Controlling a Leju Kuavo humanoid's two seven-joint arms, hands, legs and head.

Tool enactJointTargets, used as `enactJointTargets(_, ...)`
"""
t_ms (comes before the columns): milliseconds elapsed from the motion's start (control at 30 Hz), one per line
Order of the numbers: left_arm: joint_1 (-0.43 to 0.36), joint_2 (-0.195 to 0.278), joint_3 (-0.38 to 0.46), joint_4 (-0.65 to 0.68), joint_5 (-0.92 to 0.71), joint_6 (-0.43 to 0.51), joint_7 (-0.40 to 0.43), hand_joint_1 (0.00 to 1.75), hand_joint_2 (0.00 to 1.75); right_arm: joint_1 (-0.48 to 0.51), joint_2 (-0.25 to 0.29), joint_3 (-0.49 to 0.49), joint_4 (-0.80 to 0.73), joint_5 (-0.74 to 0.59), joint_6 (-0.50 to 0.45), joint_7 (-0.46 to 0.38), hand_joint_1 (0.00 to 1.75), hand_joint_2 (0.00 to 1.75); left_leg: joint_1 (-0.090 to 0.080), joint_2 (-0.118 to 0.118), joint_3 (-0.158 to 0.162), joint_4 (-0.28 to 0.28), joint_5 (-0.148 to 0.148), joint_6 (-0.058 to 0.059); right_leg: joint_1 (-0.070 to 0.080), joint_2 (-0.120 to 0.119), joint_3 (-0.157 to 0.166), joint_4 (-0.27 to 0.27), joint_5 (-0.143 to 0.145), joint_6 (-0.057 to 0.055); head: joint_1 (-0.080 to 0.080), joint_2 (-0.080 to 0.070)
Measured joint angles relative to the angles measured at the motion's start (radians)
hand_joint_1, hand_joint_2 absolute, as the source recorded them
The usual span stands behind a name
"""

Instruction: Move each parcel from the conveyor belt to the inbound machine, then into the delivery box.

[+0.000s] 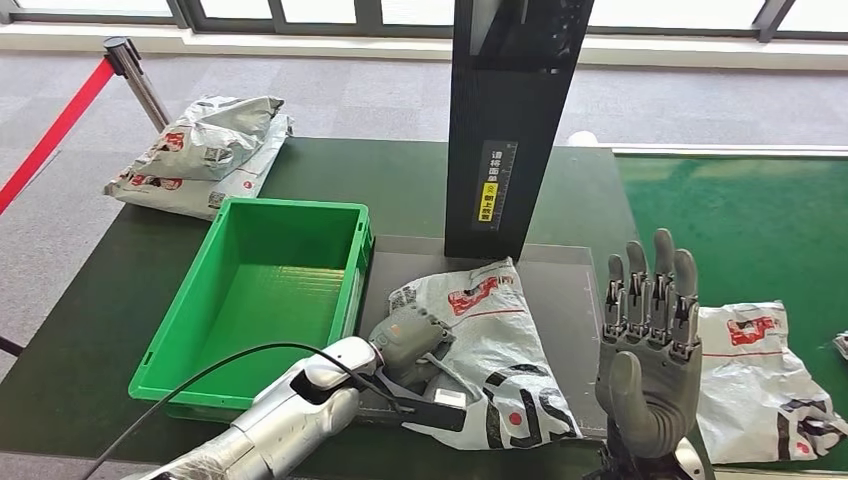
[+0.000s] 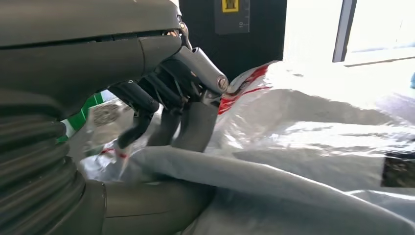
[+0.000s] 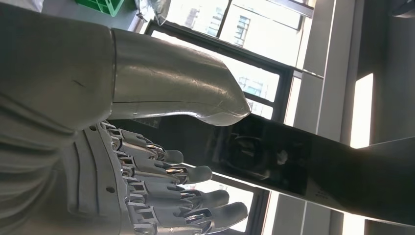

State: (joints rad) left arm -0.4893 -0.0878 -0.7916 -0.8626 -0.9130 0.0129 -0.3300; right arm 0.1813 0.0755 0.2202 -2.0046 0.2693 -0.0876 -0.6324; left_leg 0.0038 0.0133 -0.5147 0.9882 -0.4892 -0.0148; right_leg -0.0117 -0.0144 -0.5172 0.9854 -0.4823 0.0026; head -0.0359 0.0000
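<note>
A white plastic parcel (image 1: pixel 505 345) with red and black print lies on the grey platform (image 1: pixel 570 290) of the inbound machine, below its black column (image 1: pixel 505 120). My left hand (image 1: pixel 410 342) grips the parcel's left edge, next to the green delivery box (image 1: pixel 180 330). In the left wrist view, the fingers (image 2: pixel 166 112) curl over a fold of the parcel (image 2: pixel 318 127), with the thumb below it. My right hand (image 1: pixel 648 350) is raised with fingers straight and apart, holding nothing, between the platform and a second parcel (image 1: pixel 760 375) on the green conveyor belt (image 1: pixel 740 220). The right wrist view shows the same spread fingers (image 3: pixel 171 191).
The green box stands empty at the platform's left. A pile of silver and white parcels (image 1: pixel 205 150) lies at the table's back left corner. A stanchion with a red rope (image 1: pixel 135 75) stands beyond it. The edge of another item (image 1: pixel 840 345) shows at the belt's far right.
</note>
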Motion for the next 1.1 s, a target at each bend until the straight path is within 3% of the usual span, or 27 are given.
enactJointTargets(167,0.012,0.007,0.002,-0.011,-0.073,0.009,0.005,1.75,1.75,0.000,0.000,-0.004,-0.001,-0.003,0.010,0.001,0.00,1.75,0.000,0.001,0.001,-0.001,-0.001,-0.001,0.000,0.000,0.000,0.000,0.000,0.000,0.000,0.000)
enactJointTargets(333,0.060,0.012,0.038,-0.077,-0.117,0.262,0.005,1.75,1.75,0.022,0.002,-0.029,-0.032,-0.005,0.010,0.004,0.00,1.75,0.000,0.000,0.001,-0.001,-0.001,-0.001,0.000,0.000,0.000,0.000,-0.001,-0.001,0.000,0.000)
enactJointTargets(400,0.085,0.019,0.062,-0.128,-0.127,0.311,0.010,1.75,1.75,0.033,0.002,-0.040,-0.044,-0.010,0.011,0.004,0.00,1.75,0.000,0.001,0.001,-0.002,-0.001,-0.001,0.000,0.001,-0.001,0.000,-0.001,-0.001,0.000,0.000)
enactJointTargets(800,0.171,0.041,0.127,-0.283,-0.146,0.367,0.011,1.75,1.75,0.047,0.002,-0.059,-0.055,-0.020,0.013,0.001,0.00,1.75,0.000,0.002,-0.002,-0.002,-0.001,-0.002,0.000,0.001,-0.007,0.000,-0.002,-0.002,0.000,0.000)
enactJointTargets(1100,0.264,0.060,0.210,-0.473,-0.236,0.564,0.051,1.75,1.75,0.045,0.002,-0.062,-0.055,-0.043,-0.010,-0.002,0.00,1.75,0.000,0.001,-0.003,-0.001,0.000,-0.002,0.001,0.001,-0.014,0.000,-0.001,-0.001,0.000,0.000)
